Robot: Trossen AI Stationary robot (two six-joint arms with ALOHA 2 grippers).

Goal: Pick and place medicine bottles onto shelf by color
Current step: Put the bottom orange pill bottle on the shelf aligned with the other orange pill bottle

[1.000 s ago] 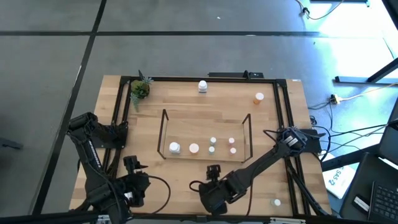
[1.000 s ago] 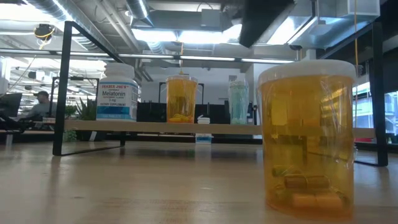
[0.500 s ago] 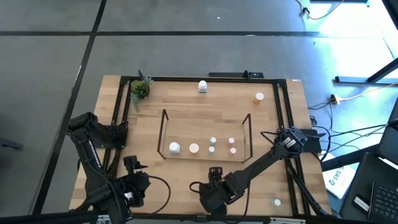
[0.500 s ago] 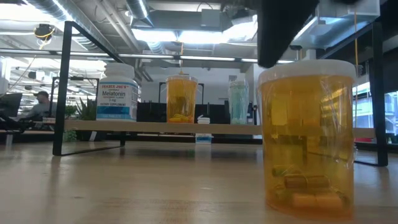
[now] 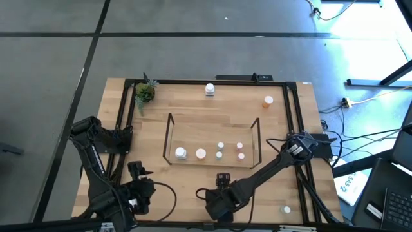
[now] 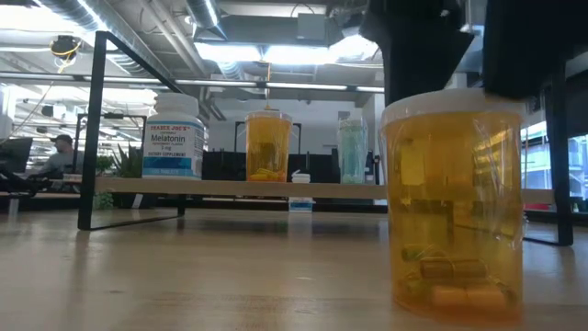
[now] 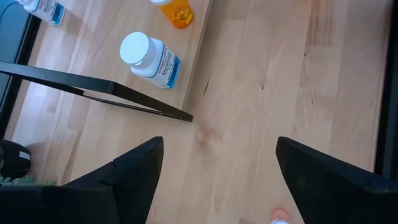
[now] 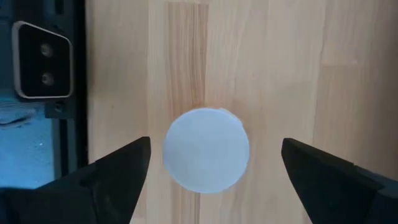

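A big orange medicine bottle with a white cap stands upright on the table near its front edge. My right gripper is open and points down over it, one finger on either side of the cap, with a gap showing on both sides. In the high view the gripper hides the bottle. The shelf stands mid-table and carries several bottles, among them a white one, an orange one and a teal one. My left gripper waits open at the front left.
A white bottle and an orange bottle stand near the far edge, and a small one at the front right. A potted plant sits at the far left corner. A black frame edges the table close to the right gripper.
My right gripper has come down over the big orange bottle. In the low view its fingers have dropped from the top of the picture to either side of the cap. The bottle has not moved.
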